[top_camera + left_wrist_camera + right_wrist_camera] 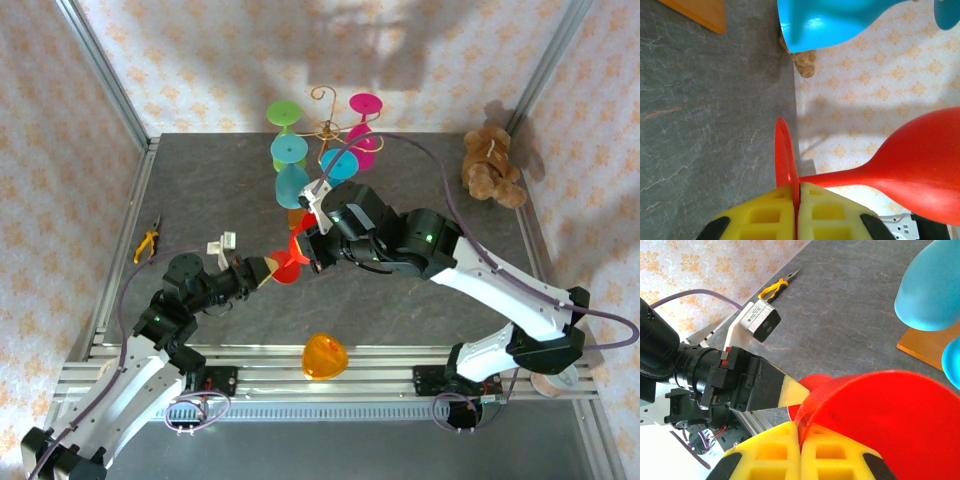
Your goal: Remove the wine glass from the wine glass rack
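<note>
Wine glass [920,172] pinched in both end effectors [796,194] [801,434]

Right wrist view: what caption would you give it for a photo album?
Right gripper pinches the red wine glass by its bowl rim while the left gripper clamps its foot.

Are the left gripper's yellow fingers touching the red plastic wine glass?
Touching. The left wrist view shows the left gripper shut on the red plastic wine glass: both yellow fingers pinch its thin round foot, no gap.
</note>
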You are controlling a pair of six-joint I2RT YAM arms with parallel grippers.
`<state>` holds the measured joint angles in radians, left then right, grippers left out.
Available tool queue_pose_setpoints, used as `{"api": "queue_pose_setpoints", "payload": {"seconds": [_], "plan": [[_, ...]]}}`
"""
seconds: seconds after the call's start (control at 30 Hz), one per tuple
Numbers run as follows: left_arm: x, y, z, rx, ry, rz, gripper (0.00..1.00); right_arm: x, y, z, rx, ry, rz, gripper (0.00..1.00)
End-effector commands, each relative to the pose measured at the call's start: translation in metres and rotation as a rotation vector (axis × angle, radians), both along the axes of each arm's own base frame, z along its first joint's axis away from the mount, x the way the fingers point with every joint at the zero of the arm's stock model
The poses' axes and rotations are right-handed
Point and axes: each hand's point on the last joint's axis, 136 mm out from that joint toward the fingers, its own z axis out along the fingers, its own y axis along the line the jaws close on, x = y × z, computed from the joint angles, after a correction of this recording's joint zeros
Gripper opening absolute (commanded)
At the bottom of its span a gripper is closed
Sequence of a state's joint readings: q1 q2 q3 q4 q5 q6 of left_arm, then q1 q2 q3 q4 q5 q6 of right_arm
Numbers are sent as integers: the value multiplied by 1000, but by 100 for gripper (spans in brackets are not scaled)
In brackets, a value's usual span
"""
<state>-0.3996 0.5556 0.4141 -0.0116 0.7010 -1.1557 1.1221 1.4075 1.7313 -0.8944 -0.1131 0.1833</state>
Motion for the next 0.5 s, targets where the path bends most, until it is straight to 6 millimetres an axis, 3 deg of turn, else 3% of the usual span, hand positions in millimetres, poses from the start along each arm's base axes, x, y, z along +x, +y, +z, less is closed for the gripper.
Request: {"api": "queue_pose_setpoints", "payload": {"seconds": [0.0,0.13,0.23,0.47], "plan": [[3,4,16,-8,-34,36,10,4,-14,-4,-25,-5,-50,0],[4,7,17,7,-31,47,30,8,-23,-13,-43,-9,-99,0],[4,8,14,25,-26,54,39,10,-29,-18,-41,-8,-129,0],[-3,22,2,183,0,80,44,16,-50,-44,-116,4,-233,0]]}}
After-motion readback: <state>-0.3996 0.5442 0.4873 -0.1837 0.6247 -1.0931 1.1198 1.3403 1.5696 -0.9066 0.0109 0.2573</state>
